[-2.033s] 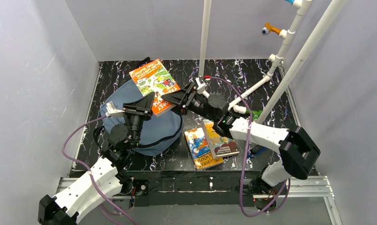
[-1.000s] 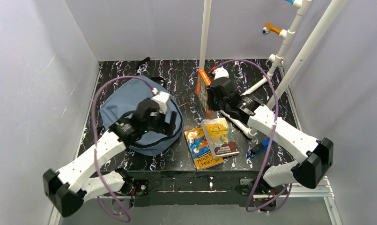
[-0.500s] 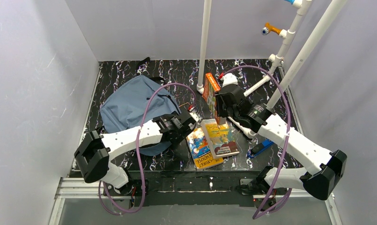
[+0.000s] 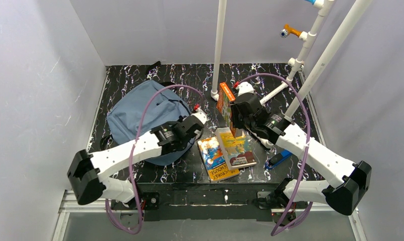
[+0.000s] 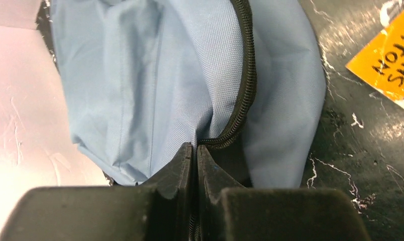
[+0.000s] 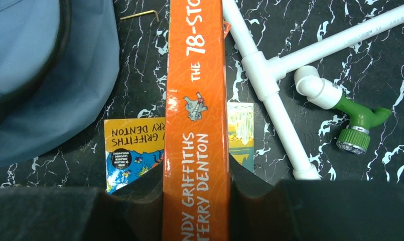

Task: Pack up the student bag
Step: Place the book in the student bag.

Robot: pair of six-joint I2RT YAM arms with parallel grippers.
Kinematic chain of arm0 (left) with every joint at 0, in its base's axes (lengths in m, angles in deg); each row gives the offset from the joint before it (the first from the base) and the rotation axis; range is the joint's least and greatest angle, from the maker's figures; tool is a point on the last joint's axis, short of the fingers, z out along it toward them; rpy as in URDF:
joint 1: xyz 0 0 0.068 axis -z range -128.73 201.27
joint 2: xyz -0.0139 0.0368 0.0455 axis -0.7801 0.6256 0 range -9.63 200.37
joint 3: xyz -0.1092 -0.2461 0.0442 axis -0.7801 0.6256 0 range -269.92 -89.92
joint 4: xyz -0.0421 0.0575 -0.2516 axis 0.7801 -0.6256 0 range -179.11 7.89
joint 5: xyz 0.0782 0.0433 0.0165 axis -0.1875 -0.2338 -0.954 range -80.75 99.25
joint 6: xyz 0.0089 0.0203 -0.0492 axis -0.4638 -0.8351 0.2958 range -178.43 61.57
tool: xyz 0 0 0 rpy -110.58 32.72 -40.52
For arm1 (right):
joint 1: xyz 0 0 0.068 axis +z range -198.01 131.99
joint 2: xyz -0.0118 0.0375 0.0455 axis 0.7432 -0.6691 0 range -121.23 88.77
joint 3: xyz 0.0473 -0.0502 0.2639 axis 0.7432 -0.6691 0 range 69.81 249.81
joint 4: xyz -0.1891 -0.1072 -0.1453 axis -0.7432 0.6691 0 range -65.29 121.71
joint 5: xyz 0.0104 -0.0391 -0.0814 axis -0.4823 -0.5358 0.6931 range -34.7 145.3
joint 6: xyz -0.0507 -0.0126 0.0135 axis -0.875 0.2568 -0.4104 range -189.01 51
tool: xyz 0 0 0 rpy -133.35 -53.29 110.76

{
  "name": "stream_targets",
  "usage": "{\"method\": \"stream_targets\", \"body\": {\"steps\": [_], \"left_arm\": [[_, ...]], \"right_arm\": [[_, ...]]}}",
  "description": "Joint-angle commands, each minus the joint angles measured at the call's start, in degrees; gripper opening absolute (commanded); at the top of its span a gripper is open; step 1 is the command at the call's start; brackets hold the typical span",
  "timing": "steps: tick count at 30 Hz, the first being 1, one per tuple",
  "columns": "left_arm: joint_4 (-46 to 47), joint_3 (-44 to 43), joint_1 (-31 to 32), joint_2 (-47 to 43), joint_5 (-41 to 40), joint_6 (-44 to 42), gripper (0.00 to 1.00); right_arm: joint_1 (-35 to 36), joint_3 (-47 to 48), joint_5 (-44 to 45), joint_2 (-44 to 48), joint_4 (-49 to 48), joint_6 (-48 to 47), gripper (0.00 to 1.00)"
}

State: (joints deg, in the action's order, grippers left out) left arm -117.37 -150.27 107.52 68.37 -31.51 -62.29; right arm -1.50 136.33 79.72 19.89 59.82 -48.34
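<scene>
Top external view: the slate-blue backpack [image 4: 137, 113] lies slumped on the left half of the black marbled table [image 4: 129, 75], in the same place as a second ago. The left arm has changed. A second ago it was hunched over the middle of the bag, and half a second ago its open fingers reached toward the corner of the paperbacks; now it has drawn back to the bag's right-hand rim. The left wrist view shows the left gripper [image 5: 194, 150] with its fingers pressed together, pinching the backpack at the black zipper trim [image 5: 245, 90], which runs down between the fingertips. The right arm has barely moved in the last half second. Two seconds ago the orange book [image 6: 195, 75] lay flat above the bag, whereas now it stands on edge with the spine toward the wrist camera. The right gripper [image 6: 195, 170] is clamped on its two covers, just right of the backpack and near the foot of the white pipe [image 4: 219, 50]. Below it, two paperbacks lie overlapping on the table, a yellow-covered one [image 4: 236, 146] resting partly on an orange-edged one [image 4: 216, 161], both unmoved.
</scene>
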Motion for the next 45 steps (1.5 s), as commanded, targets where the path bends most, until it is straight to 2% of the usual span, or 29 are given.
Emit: {"method": "stream_targets", "body": {"steps": [1,4,6,9,15,20,23,28,35,45], "left_arm": [[1.8,-0.1,-1.3,-8.1,-5.5,2.5,0.0],[1.8,-0.9,-2.8,-13.0,-2.7,6.7,0.0],[1.9,-1.5,-5.0,-16.2,2.5,9.7,0.0],[2.7,-2.0,-9.4,-20.5,9.2,13.3,0.0],[5.0,-2.2,-12.6,-23.8,11.6,14.3,0.0],[7.5,-3.4,-13.0,-23.9,10.4,13.0,0.0],[9.6,-4.1,-12.9,-23.5,10.8,11.4,0.0],[10.3,-5.1,-12.9,-22.9,10.8,10.5,0.0],[10.1,-4.7,-12.9,-24.0,9.7,9.2,0.0],[9.2,-7.8,-12.9,-25.8,14.8,9.4,0.0]], "right_arm": [[-0.2,2.0,-1.9,1.9,-3.2,-0.8,0.01],[-0.3,4.0,-9.8,-0.1,-1.9,1.1,0.01],[-0.9,4.6,-17.4,-2.1,-2.1,4.9,0.01],[-2.3,2.0,-32.2,-4.1,-8.1,13.3,0.01],[-3.9,-6.0,-48.5,-7.0,-29.5,33.0,0.01],[-3.3,-13.9,-59.3,-15.0,-54.0,53.6,0.01],[-2.5,-15.9,-60.7,-17.9,-64.5,60.4,0.01],[-1.3,-15.4,-60.3,-19.9,-67.3,64.4,0.01],[-1.0,-17.0,-60.5,-22.5,-80.5,74.8,0.01],[1.2,-11.5,-56.0,-33.6,-89.7,77.9,0.01]]}}
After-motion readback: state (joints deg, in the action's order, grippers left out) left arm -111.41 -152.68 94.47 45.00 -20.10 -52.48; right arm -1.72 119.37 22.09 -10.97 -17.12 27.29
